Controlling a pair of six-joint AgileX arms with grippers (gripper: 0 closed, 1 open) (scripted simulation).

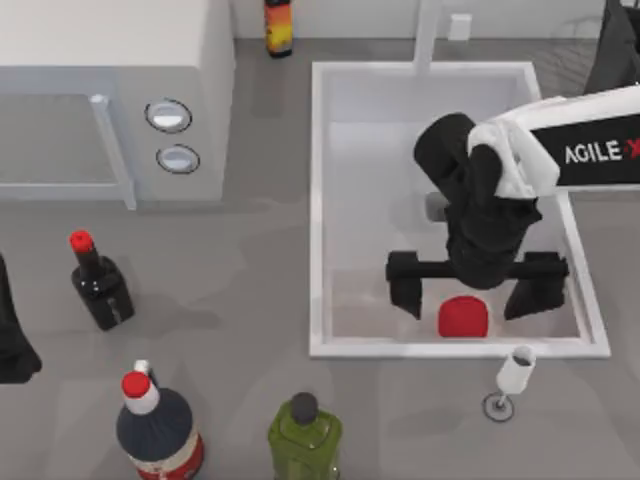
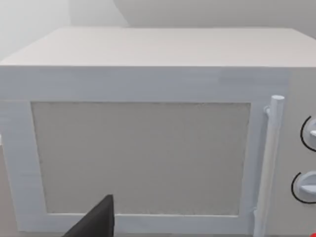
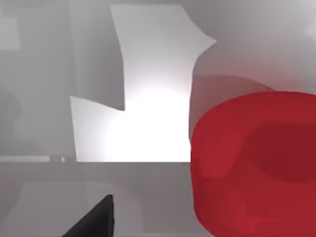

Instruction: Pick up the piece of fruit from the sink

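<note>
Now the right gripper (image 1: 465, 292) hangs in the sink (image 1: 320, 210), jaws apart astride the fruit (image 1: 463, 317) near its front rim; it should lower straight, then squeeze evenly.

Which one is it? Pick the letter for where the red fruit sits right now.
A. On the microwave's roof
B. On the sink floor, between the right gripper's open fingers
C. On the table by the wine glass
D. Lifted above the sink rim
B: the piece of fruit lies low in the sink, with the right gripper straddling it, fingers spread on either side.
</note>
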